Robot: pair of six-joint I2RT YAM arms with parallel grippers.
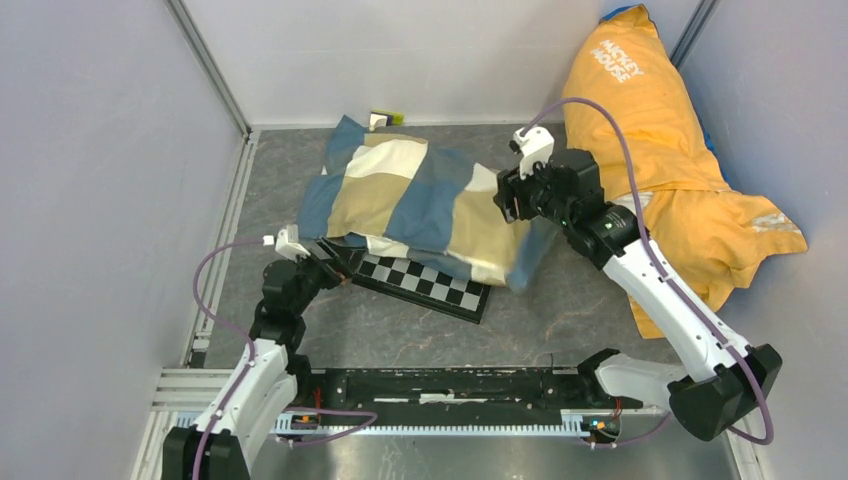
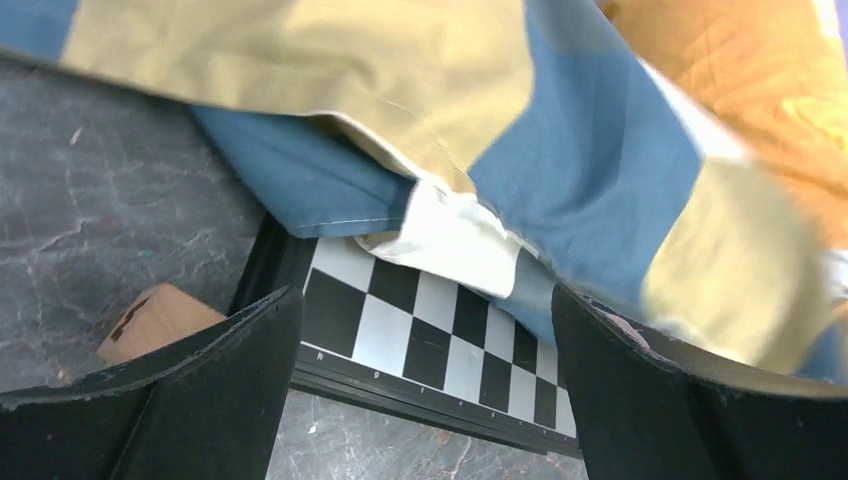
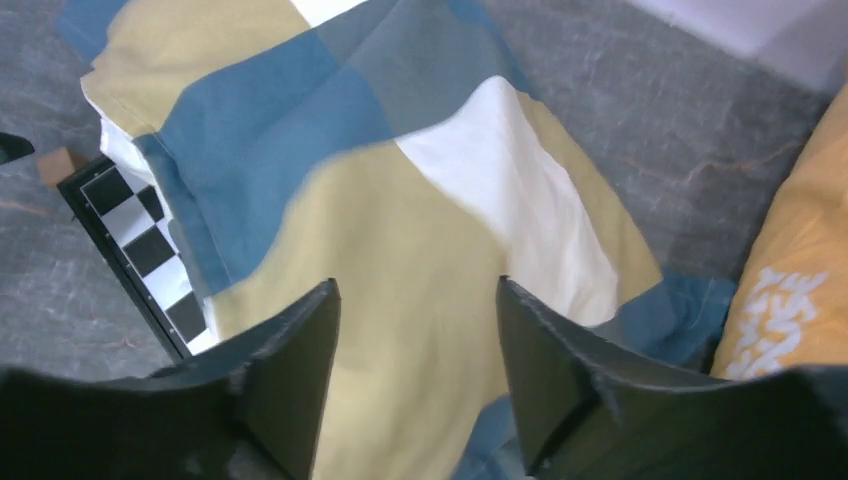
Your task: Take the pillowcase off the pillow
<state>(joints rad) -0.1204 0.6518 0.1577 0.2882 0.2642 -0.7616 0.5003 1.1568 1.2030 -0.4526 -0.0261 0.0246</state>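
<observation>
**A:** Item one, the pillowcase [image 1: 420,195] — where is it, and in what condition?

**B:** Far middle of the desk [image 1: 400,340], empty, with its near edge lapping over the checkerboard [image 1: 425,282]. Large blue, tan and cream checks. Soft and creased, with an open hem at the near-left corner. The pillow is not inside. A white fold shows at that hem.

**A:** Grippers?

**B:** Left gripper [image 2: 425,300]: low at the near-left corner, fingers spread, nothing between them, hem just ahead. Right gripper [image 3: 415,290]: over the right end, beside the orange bundle [image 1: 650,150], fingers likewise apart and gripping nothing.

**A:** Step in hand, as you'd judge it?

**B:** Letting go. The right has just released the empty case.
</observation>
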